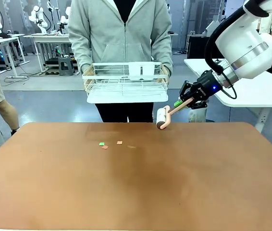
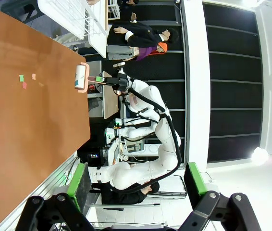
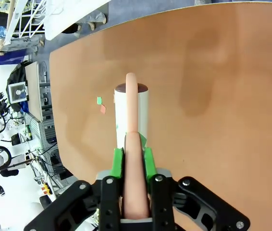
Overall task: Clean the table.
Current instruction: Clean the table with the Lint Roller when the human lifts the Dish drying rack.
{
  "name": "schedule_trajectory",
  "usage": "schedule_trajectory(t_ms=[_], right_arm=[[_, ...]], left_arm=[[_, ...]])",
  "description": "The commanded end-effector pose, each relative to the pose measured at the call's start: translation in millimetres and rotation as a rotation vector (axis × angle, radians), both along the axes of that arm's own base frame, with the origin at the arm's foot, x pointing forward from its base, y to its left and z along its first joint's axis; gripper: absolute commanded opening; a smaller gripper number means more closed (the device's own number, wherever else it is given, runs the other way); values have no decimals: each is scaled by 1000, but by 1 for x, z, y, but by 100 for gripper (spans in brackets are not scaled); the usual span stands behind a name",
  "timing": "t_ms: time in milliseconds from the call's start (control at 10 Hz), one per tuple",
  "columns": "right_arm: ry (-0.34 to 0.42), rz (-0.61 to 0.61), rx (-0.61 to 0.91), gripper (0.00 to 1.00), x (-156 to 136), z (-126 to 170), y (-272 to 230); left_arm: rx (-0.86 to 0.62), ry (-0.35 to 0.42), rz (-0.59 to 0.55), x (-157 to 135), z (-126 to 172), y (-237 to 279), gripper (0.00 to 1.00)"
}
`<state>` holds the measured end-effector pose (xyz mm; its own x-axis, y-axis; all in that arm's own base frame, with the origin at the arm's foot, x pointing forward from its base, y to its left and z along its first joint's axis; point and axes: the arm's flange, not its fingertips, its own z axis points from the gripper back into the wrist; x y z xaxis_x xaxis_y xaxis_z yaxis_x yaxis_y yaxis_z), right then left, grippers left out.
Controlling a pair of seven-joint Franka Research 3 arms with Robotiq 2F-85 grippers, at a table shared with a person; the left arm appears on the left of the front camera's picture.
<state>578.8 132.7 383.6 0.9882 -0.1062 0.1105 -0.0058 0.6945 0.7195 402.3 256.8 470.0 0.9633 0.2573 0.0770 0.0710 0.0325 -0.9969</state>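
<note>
Right end effector (image 3: 132, 160) tight on roller (image 3: 142, 115)

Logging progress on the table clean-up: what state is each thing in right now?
table: not yet clean, scraps on it.
paper scraps: lying loose near the far side, apart from the roller.
lint roller: held by its handle, tilted, head at the table's far edge.
right gripper: shut on the lint roller.
left gripper: open, holding nothing.
wire rack: held level in the person's hands beyond the table.

Table (image 1: 136, 192) matt, smooth; rack (image 1: 126, 84) coated wire; roller handle (image 1: 174, 110) plastic.
</note>
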Motion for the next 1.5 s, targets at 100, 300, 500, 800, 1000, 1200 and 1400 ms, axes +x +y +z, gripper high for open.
schedule_trajectory(t_ms=[100, 300, 500, 800, 1000, 1200, 1400], right_arm=[[1, 7, 5, 21, -5, 2, 1], [22, 27, -5, 21, 11, -21, -3], [60, 91, 8, 21, 51, -42, 9], [104, 107, 5, 21, 67, -60, 43], [94, 97, 45, 21, 60, -80, 53], [134, 89, 85, 21, 63, -92, 61], [162, 133, 78, 21, 58, -96, 68]], left_arm=[[-2, 1, -7, -4, 1, 2, 100], [-2, 1, -7, -4, 1, 2, 100], [-2, 1, -7, -4, 1, 2, 100], [-2, 1, -7, -4, 1, 2, 100], [-2, 1, -7, -4, 1, 2, 100], [-2, 1, -7, -4, 1, 2, 100], [-2, 1, -7, -4, 1, 2, 100]])
